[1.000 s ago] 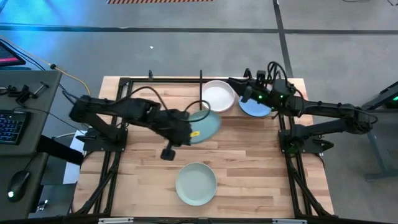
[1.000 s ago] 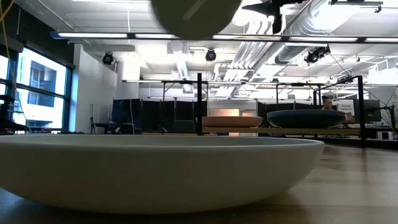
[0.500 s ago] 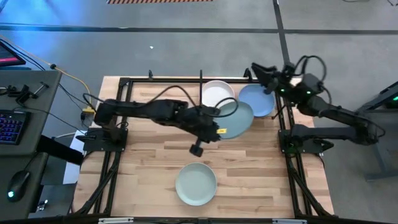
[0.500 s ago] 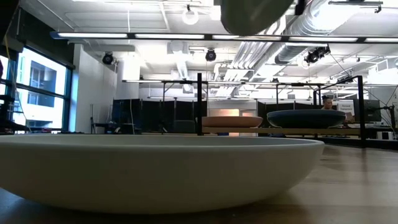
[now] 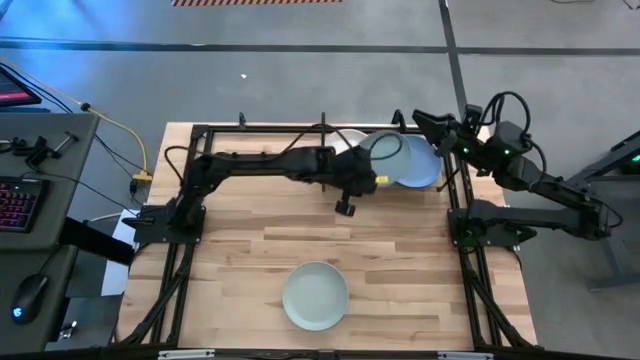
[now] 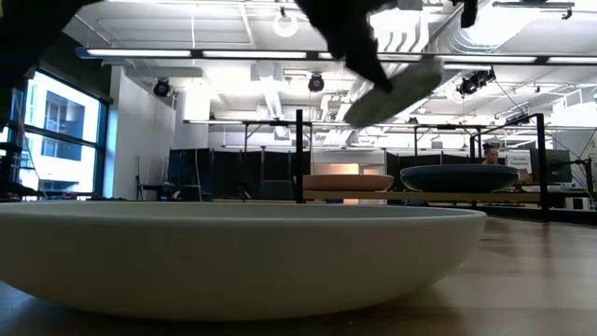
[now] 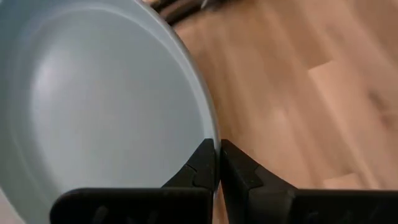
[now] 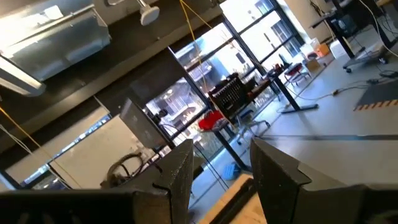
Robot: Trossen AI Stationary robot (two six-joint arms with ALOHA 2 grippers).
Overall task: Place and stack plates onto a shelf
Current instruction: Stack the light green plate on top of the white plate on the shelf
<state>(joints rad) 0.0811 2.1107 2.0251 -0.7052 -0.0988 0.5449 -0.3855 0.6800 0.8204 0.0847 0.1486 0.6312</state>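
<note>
My left gripper (image 5: 371, 179) reaches to the far side of the table, shut on a pale mint plate (image 5: 388, 156). That plate hangs tilted (image 6: 396, 86) above the shelf (image 5: 323, 128). On the shelf floor rest a white plate (image 5: 345, 143) and a blue plate (image 5: 420, 168), both partly covered in the high view. A pale sage green plate (image 5: 314, 294) lies flat near the table's near edge and fills the low view (image 6: 233, 252). My right gripper (image 5: 421, 119) hovers open by the shelf's far right corner, touching nothing. My left gripper pinches the mint plate's rim (image 7: 213, 134) between its two fingers (image 7: 202, 167), on the edge nearest the arm. The fingers come from the table's left, angled downward. The plate is lifted clear and tilted, its far edge higher (image 6: 424, 70).
Black frame rods run along the table's left and right sides (image 5: 465, 215). The shelf's upright rod (image 6: 299, 154) stands left of the two shelf plates. Bare wood lies between the shelf and the sage plate. A desk with a keyboard (image 5: 15, 205) sits left of the table.
My left gripper carried the mint plate from the table's middle toward the far right, over the shelf plates, and the plate has tipped from near flat to tilted. My right gripper drew back from the blue plate toward the right edge, leaving it on the shelf.
</note>
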